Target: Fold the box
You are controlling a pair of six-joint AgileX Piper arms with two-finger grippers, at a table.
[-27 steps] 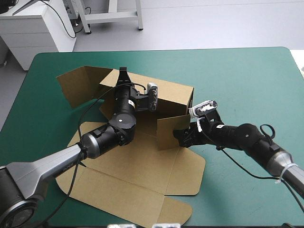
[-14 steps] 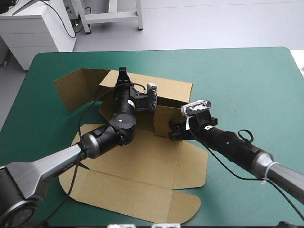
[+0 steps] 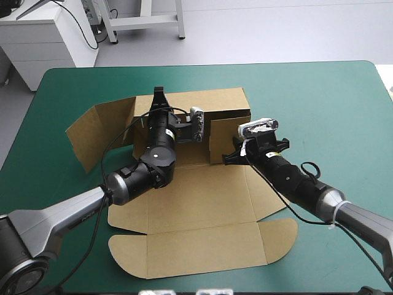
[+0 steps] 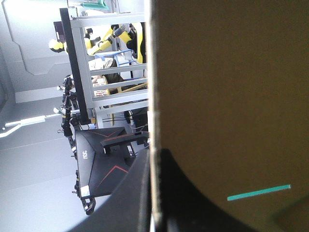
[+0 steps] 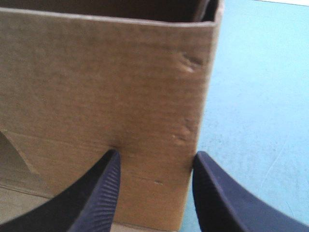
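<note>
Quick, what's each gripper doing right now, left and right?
Left gripper: shut on a raised wall of the box.
Right gripper: open, holding nothing, another raised wall right ahead of it.

The left arm (image 3: 132, 181) is a chain of black rounded segments next to the left gripper (image 3: 158, 93), with a small pale dot on one joint, and turns to smooth grey metal farther from it. The right arm (image 3: 301, 184) is built alike, with a white band where black meets grey. The right gripper (image 5: 155, 153) has black fingers (image 5: 99, 193), finely ribbed.
</note>
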